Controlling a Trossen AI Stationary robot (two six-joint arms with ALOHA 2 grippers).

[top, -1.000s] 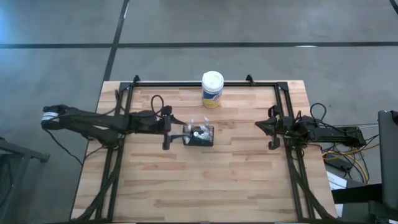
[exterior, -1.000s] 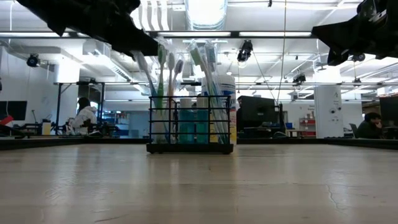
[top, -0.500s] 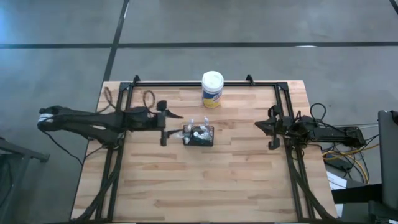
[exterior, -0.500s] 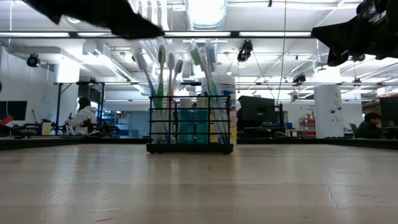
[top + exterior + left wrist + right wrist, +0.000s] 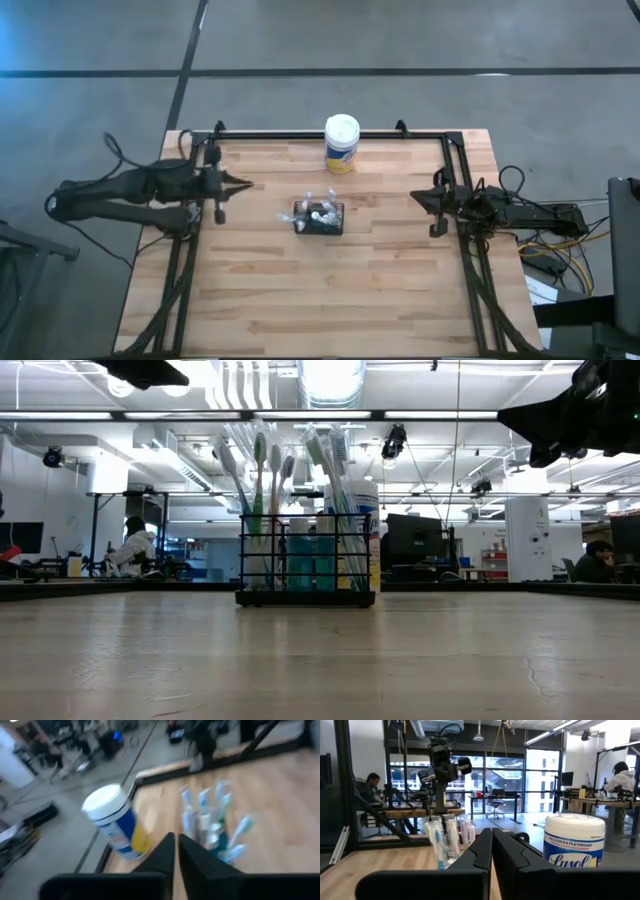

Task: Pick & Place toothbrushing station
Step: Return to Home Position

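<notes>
The toothbrushing station [image 5: 318, 217], a small black wire caddy with toothbrushes and tubes standing in it, rests on its base near the table's middle [image 5: 305, 565]. My left gripper [image 5: 243, 184] hovers shut to its left, near the table's left rail, and touches nothing. In the left wrist view the station [image 5: 210, 825] lies ahead of the closed fingers [image 5: 176, 854]. At the right rail my right gripper [image 5: 434, 206] waits, shut and holding nothing; its wrist view shows the station [image 5: 447, 840] farther off.
A white-lidded round canister [image 5: 342, 143] with a yellow and blue label stands at the far edge, behind the station [image 5: 575, 845]. Black frame rails [image 5: 330, 133] run along the far, left and right sides. Bare wood [image 5: 320, 300] fills the near half. People sit in the room beyond.
My left gripper has drawn back from the station toward the table's left edge and risen, and its wide-open fingers have shut on nothing. The station has stayed where it was, upright on the table.
</notes>
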